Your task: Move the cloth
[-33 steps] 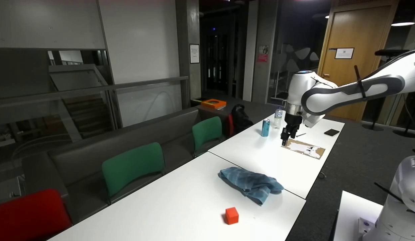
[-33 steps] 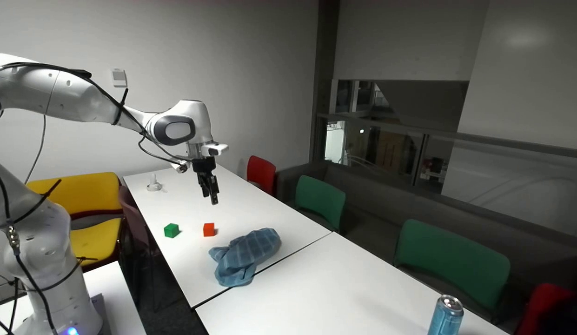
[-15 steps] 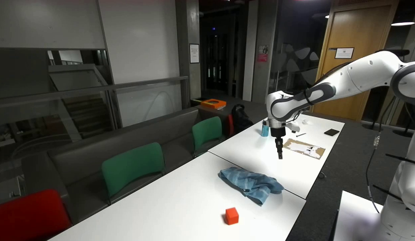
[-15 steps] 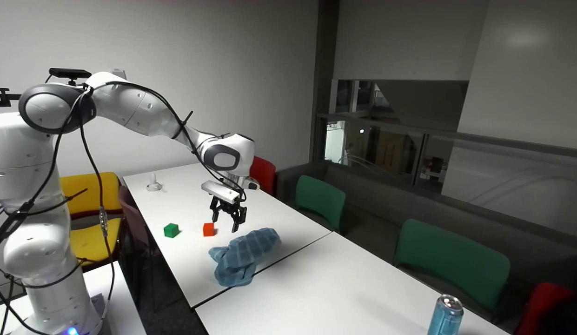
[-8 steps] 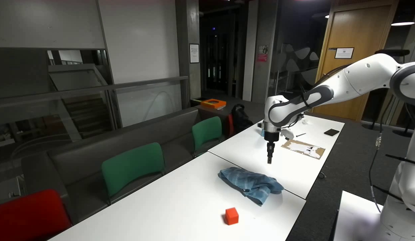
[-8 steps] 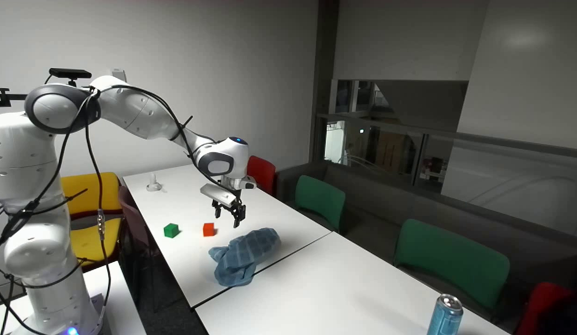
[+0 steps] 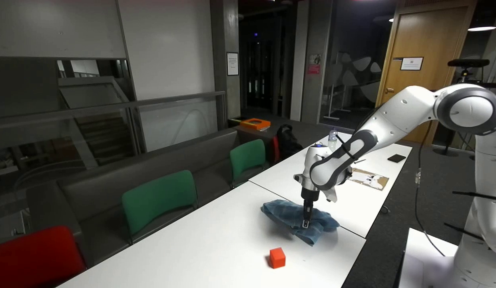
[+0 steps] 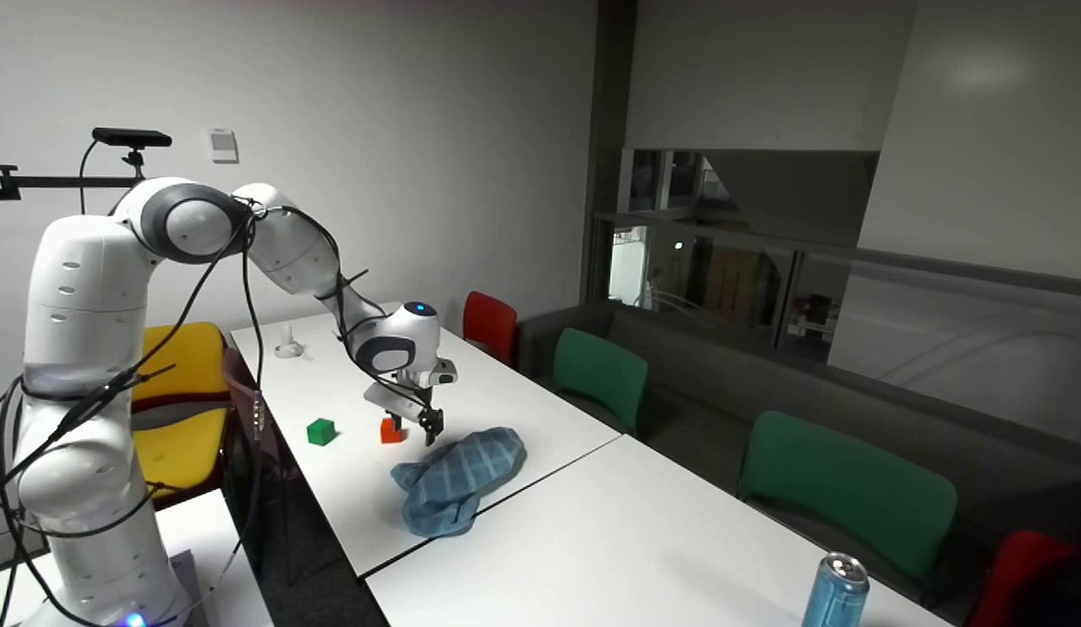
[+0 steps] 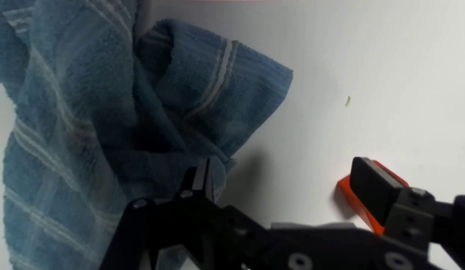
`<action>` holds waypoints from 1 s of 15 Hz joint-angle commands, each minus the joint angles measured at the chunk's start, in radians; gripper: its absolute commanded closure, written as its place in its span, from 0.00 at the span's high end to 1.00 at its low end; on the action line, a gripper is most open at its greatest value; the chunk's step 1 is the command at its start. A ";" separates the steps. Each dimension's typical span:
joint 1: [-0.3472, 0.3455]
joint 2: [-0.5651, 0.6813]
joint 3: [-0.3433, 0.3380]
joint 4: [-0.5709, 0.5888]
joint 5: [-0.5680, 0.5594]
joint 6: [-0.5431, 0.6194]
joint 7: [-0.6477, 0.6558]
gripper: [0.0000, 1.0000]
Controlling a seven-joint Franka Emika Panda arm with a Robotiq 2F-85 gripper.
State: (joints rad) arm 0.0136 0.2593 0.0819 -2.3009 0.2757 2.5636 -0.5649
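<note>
The cloth [image 7: 285,212], blue-teal with pale stripes, lies crumpled on the white table close to the seam. In an exterior view the same cloth [image 8: 470,475] shows whole, folded into a loose heap. My gripper [image 8: 413,431] hangs low between the cloth and the red block, pointing down. Seen from the wrist, the gripper [image 9: 284,168] has its jaws spread wide, with bare table showing in the gap. Its left finger overlaps the edge of the cloth [image 9: 67,131], its right finger the red block; whether either touches cannot be told. Nothing is held.
A red block [image 7: 277,258] sits close beside the cloth, and a green block [image 8: 320,431] stands past it near the table edge. Farther along are a blue can [image 8: 836,596], a bottle [image 7: 332,138], a cardboard piece [image 7: 369,179] and a dark phone [image 7: 396,158].
The arm has swung across and lowered, bringing my gripper down near the cloth and red block. Cloth and blocks lie where they were. The jaws look open at half a second ago and now.
</note>
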 commanded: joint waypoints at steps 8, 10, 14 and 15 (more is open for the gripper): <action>-0.051 0.060 0.006 0.008 -0.206 -0.010 0.065 1.00; -0.059 0.042 0.011 0.000 -0.200 -0.013 0.063 1.00; -0.058 -0.027 0.004 -0.057 -0.201 0.012 0.083 1.00; -0.061 -0.049 0.002 -0.074 -0.196 0.014 0.087 1.00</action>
State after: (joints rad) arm -0.0265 0.3087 0.0761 -2.2956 0.0946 2.5691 -0.5041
